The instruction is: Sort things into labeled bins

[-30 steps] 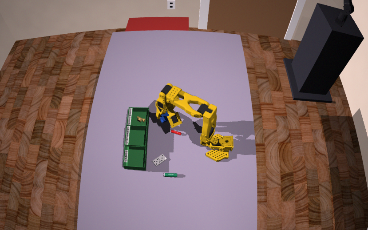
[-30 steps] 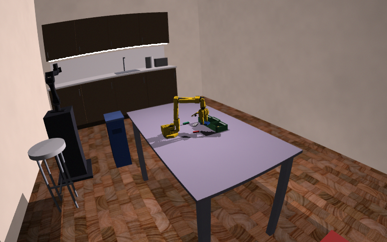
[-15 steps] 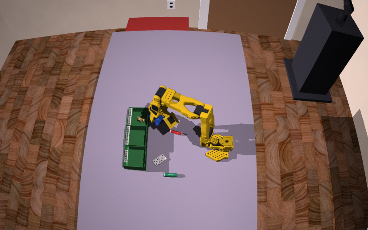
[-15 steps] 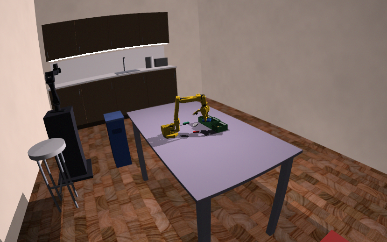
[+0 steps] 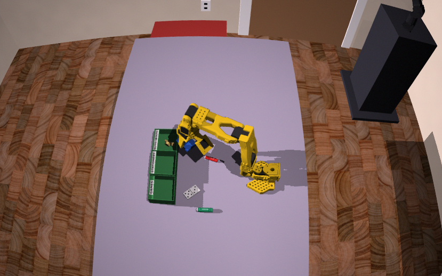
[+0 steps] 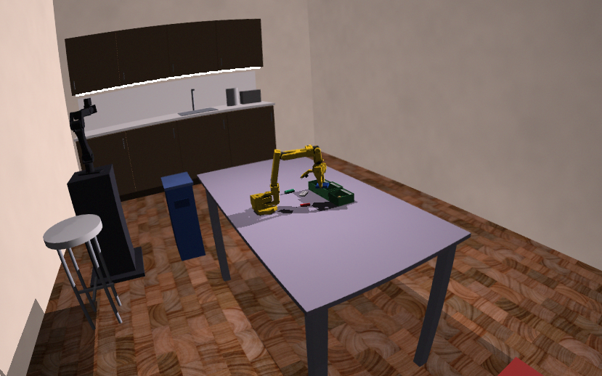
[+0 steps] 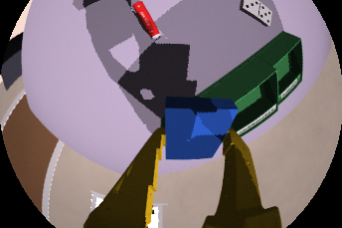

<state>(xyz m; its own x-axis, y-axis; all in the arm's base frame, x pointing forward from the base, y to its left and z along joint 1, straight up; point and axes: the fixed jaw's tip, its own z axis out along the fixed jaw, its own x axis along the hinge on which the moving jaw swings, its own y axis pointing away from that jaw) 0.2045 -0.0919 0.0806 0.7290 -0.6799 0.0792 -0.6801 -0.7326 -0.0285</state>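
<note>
We see the yellow arm [image 5: 227,128] reaching from its base [image 5: 260,186] across the lilac counter [image 5: 208,75] toward the green bins [image 5: 151,164]. Its hand [image 7: 194,157] is pinching a blue block [image 7: 198,126]; in the wrist view the block sits squarely between the two yellow fingers, touching both, and is lifted off the counter. From above, the block [image 5: 189,145] hangs just beside the right wall of the bin row, near the end bin, over a dark shadow on the counter.

The bins form one row of three open compartments with white labels along one long side. We can read "GAMES" on the label [image 5: 151,187] of the compartment nearest the domino; the middle one looks like "STATIONERY", and the third is too small to make out. The end compartment next to the hand holds a small tan object [image 5: 168,142]; the other two show only green floor.

On the counter, a red cylinder [image 5: 211,158] lies between the hand and the arm's base. A white domino [image 5: 191,192] with black dots lies just beside the "GAMES" compartment. A green cylinder [image 5: 204,209] lies a little beyond the domino, apart from the bins.

In the exterior view, the arm [image 6: 293,154] bends over the bins [image 6: 335,191] near the middle of the counter.
</note>
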